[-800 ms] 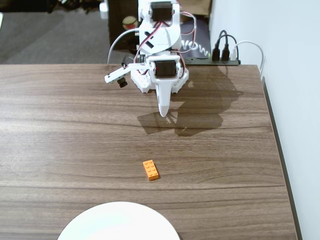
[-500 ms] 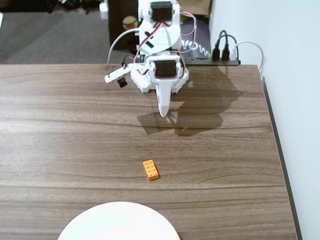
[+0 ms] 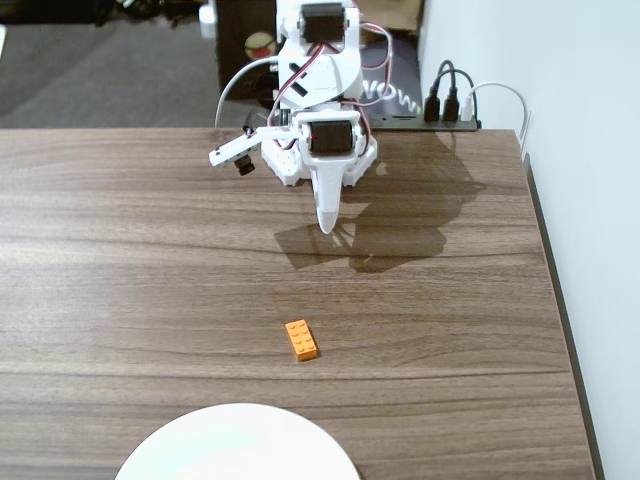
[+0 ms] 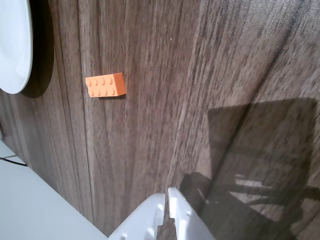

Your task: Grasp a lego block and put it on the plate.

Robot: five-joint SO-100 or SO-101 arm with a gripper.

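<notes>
Hovering empty, jaws together | gripper sits upper centre of the fixed view | brick lies lower centre, well apart, long axis running up-down with a slight tilt | plate bottom edge | we judge a forward reach is needed.

office-like room: wood-grain desk, cables

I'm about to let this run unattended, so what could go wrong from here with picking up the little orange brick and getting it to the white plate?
1. The small orange plastic brick lies at an angle to the wood grain, so the white pincer, whose tips look nearly closed, may clip a corner and push it away.
2. The large white round plate is cut off by the frame's bottom edge in the fixed view; a short release could land on the brown wooden table.
</notes>
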